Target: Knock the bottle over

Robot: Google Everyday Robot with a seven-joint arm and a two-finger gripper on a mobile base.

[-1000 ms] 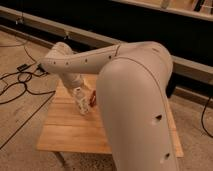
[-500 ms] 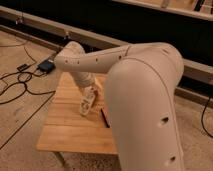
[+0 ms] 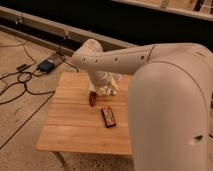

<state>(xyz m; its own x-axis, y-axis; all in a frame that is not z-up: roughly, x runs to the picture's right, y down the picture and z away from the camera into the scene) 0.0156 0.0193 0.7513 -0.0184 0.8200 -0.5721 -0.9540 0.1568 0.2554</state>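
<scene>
Gripper (image 3: 103, 89) near the middle of the frame, well above the wooden table (image 3: 70, 125). Cannot tell if spread wide or pressed together. Pale bottle (image 3: 115, 83) right beside, maybe touching, hard to pick apart from the white arm (image 3: 120, 57). Looks upright, but hard to be sure. Probably light, thin plastic, a bit smooth, easy to tip and not easy to break. No need to grab; better to push sideways high up, near the cap, to topple and not just slide. Small red-brown thing (image 3: 93, 98) just below and left of the gripper. Flat dark bar (image 3: 108, 116) a little lower, lying on the wood.
</scene>
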